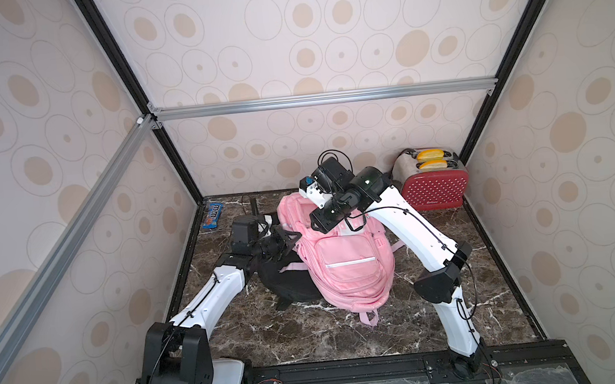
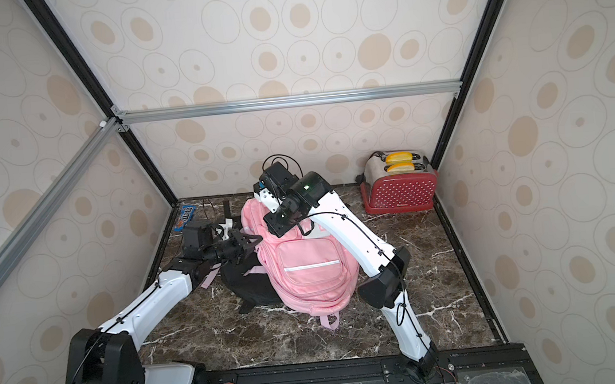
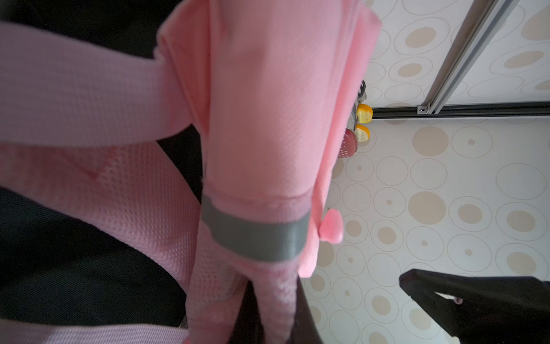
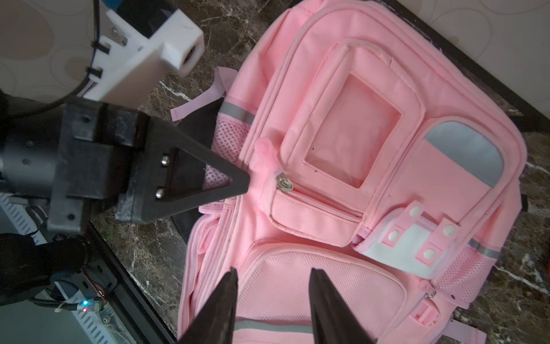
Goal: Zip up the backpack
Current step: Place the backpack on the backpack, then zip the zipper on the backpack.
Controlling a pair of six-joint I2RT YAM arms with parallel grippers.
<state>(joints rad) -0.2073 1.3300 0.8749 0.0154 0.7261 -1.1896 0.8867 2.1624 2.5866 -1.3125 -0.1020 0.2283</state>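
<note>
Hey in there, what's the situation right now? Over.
Left claw shut on backpack side fabric. Right claw open, empty, above the pack's front. Toaster and candy pack stand well apart, nothing blocking.

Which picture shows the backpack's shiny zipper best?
The right wrist view: the zipper sits close and sharp there. In both top views it is too small to find on the backpack. The left wrist view shows only its pink side.

Soft even light, bent edges, left wrist view blurred
</note>
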